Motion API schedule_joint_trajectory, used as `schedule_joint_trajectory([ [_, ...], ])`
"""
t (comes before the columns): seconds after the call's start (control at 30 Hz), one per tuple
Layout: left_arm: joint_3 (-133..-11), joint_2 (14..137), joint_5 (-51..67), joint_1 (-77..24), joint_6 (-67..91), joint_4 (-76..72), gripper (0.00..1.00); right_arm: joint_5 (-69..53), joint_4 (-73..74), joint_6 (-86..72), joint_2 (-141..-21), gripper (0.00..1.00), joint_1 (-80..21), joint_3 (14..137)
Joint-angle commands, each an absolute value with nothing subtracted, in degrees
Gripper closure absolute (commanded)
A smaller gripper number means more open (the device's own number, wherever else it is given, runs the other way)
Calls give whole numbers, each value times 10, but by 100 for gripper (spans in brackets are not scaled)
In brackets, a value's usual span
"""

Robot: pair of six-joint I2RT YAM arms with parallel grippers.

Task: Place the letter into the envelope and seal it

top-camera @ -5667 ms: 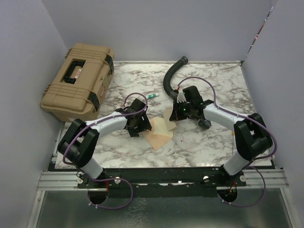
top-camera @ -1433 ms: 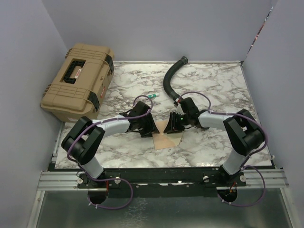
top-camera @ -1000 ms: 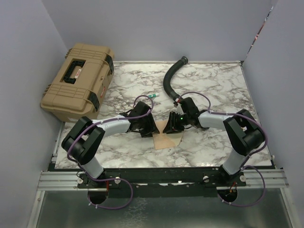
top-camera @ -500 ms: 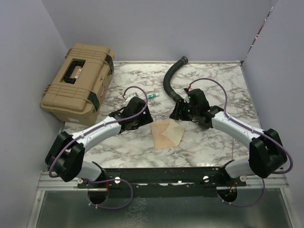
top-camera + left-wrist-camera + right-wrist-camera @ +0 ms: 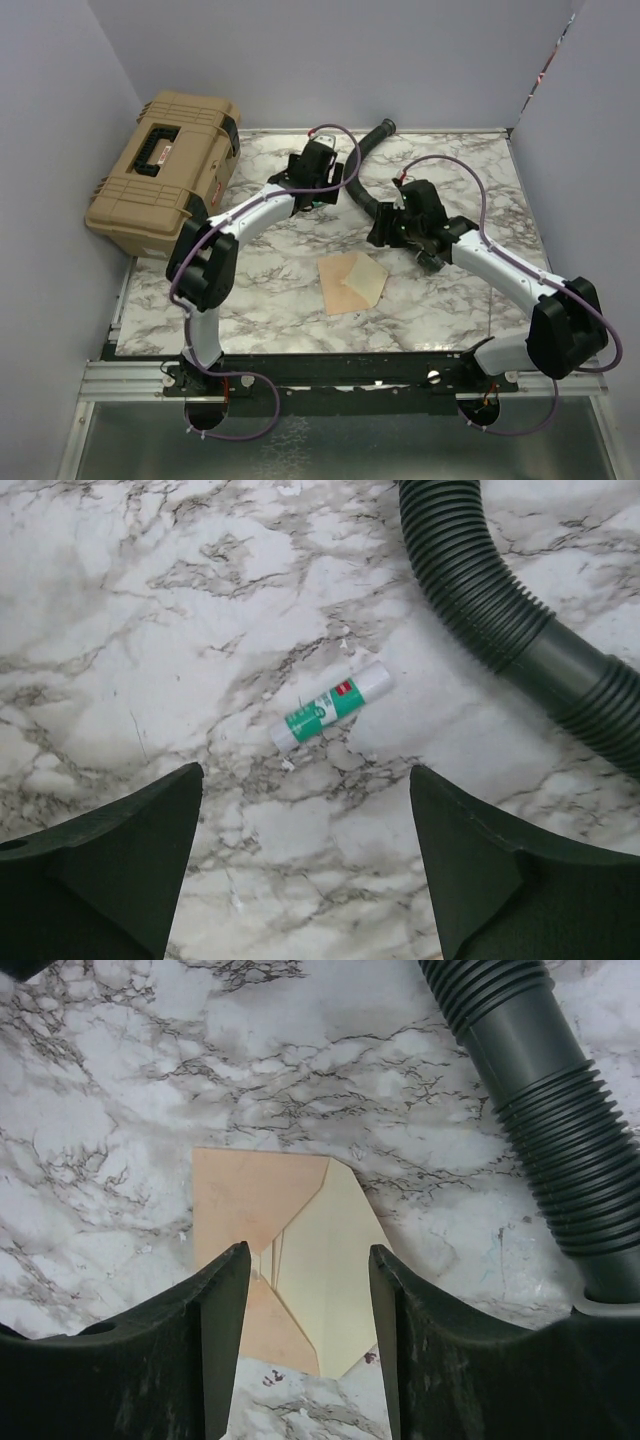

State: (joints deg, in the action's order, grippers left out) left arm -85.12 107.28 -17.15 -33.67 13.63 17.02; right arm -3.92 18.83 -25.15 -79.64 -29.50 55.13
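Left wrist view: the left gripper (image 5: 305,772) stands wide open and empty above a green-and-white glue stick (image 5: 330,708), near a black ribbed hose (image 5: 500,610). The right gripper (image 5: 308,1250), open and empty, hovers over the envelope (image 5: 255,1195), which lies flat mid-table with its cream flap (image 5: 340,1260) unfolded.

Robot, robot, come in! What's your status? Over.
Both open, empty: left gripper near glue stick, right gripper near envelope. Envelope flat, flap open. Black hose nearby, not blocking.
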Motion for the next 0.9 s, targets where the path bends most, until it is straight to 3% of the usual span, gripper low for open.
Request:
schedule_joint_trajectory([
  [0.0, -922, 1159, -66, -305, 5, 193, 18, -31, 212, -225, -774, 44, -284, 573],
  [0.13, -983, 1224, 13, -285, -55, 224, 27, -26, 214, -231, -772, 44, -280, 573],
  [0.37, -1073, 1313, 49, -271, -118, 290, 41, -26, 214, -233, -794, 44, -274, 586],
  [0.57, -1064, 1317, 112, -269, -152, 325, 45, -26, 224, -229, -829, 43, -268, 618],
  [0.8, -1059, 1334, 71, -269, -142, 321, 61, -42, 221, -229, -858, 44, -262, 632],
  [0.87, -1062, 1337, 47, -269, -123, 308, 60, -46, 220, -229, -863, 44, -260, 634],
])
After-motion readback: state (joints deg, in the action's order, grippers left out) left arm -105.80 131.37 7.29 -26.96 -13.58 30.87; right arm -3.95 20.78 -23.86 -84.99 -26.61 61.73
